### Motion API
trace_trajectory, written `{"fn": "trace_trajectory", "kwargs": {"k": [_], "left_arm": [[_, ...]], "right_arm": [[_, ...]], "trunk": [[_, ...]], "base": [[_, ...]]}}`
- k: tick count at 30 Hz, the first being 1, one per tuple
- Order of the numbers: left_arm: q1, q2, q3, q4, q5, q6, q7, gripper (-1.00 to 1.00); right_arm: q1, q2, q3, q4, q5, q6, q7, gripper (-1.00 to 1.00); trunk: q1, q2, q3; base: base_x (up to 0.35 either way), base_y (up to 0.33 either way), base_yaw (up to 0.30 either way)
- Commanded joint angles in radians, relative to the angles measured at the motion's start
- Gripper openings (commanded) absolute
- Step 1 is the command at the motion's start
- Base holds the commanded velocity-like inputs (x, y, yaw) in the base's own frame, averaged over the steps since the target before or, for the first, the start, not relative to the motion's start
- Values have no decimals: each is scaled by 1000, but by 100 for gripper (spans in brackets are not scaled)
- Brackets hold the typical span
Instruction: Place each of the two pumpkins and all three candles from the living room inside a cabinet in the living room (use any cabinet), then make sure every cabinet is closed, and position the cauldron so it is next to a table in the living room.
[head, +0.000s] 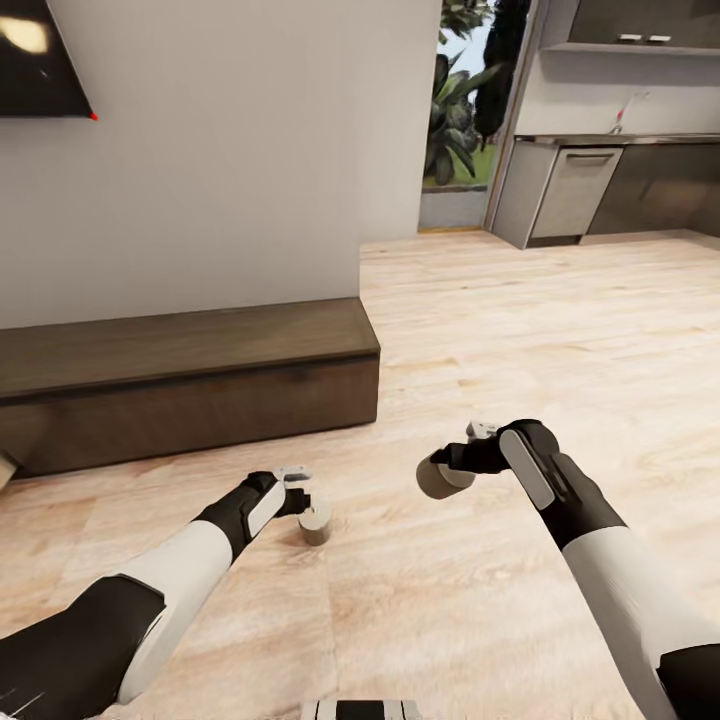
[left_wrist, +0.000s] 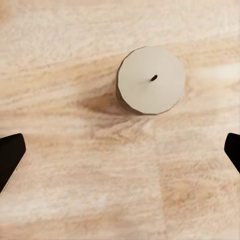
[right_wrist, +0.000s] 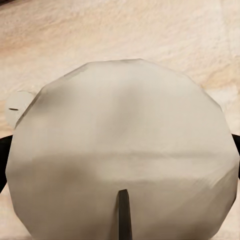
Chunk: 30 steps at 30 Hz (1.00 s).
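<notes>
A squat grey candle (head: 316, 522) stands upright on the wood floor, its wick up (left_wrist: 151, 80). My left gripper (head: 298, 497) hovers right over it, open, with the candle lying ahead of the fingertips (left_wrist: 10, 155) rather than between them. My right gripper (head: 455, 468) is shut on a second candle (head: 437, 477), held on its side above the floor; that candle (right_wrist: 120, 150) looms large in the right wrist view, with the floor candle (right_wrist: 17, 106) peeking past its edge. The long low dark-brown cabinet (head: 190, 385) stands against the wall ahead on the left, its fronts flush.
A dark TV (head: 40, 55) hangs on the wall above the cabinet. A pale corner (head: 5, 468) shows at the left edge by the cabinet's foot. Kitchen units (head: 600, 190) and a plant (head: 460, 100) lie far back on the right across open wood floor.
</notes>
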Motion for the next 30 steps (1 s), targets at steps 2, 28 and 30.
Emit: {"fn": "trace_trajectory", "kwargs": {"k": [2,28,30], "left_arm": [[-8,2,-7,4,11,3,7,100],[-171,-11,-10,0,17,208,-22,100],[-180,-12,-10,1,16,213,-22,100]], "right_arm": [[-1,-1,3,-1,-11,2,-10,-100],[-1,-1,7,-1,-4,2,-10,-100],[-1,-1,7,-1,-4,2,-10,-100]], "trunk": [[1,-1,-9],[12,-7,-109],[13,-7,-117]], "base": [[0,0,0],[0,0,0],[0,0,0]]}}
